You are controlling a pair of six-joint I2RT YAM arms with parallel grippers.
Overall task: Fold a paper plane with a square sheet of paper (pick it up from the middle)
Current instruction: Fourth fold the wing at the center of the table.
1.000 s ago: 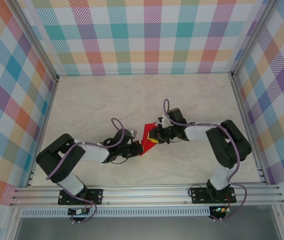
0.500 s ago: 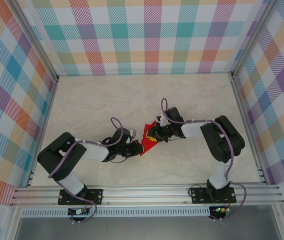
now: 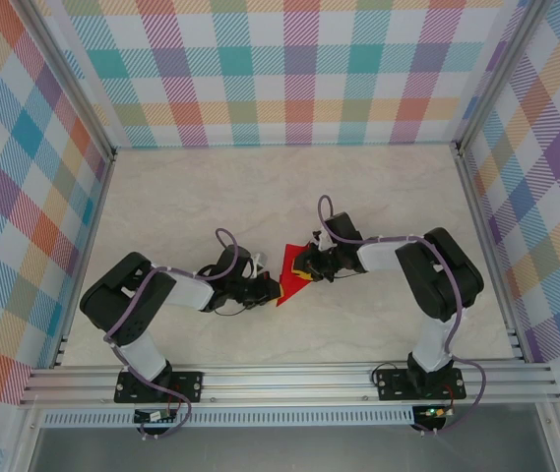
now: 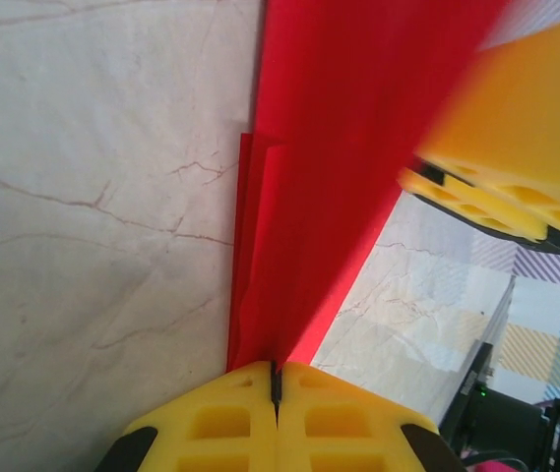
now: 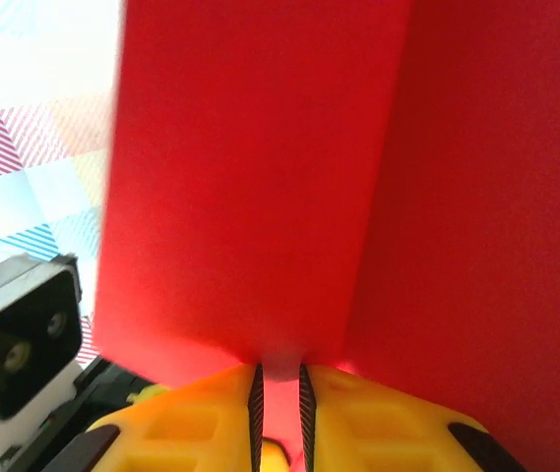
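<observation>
**Left arm pinches red paper at mid-table**

Top view: L gripper (image 3: 273, 288) and R gripper (image 3: 304, 270) meet nose to nose nr the centre of the pale, marble-look table (image 3: 211, 197), w/ the red paper (image 3: 288, 264) between them. Checked walls (image 3: 289, 69) ring the scene.

L wrist cam: its yellow fingers (image 4: 225, 423) are pressed together and clamped on the paper's edge, which rises out of the seam btwn the pads. Overlapping folded layers show along the sheet's left side. The other arm's yellow fingers sit blurred at upper right, against the paper.

R wrist cam: its fingers (image 5: 191, 423) are nearly together, w/ paper visible in the thin slot btwn them. A crease runs up the sheet from there.

Can't tell whether the paper's lower tip touches the table.
</observation>
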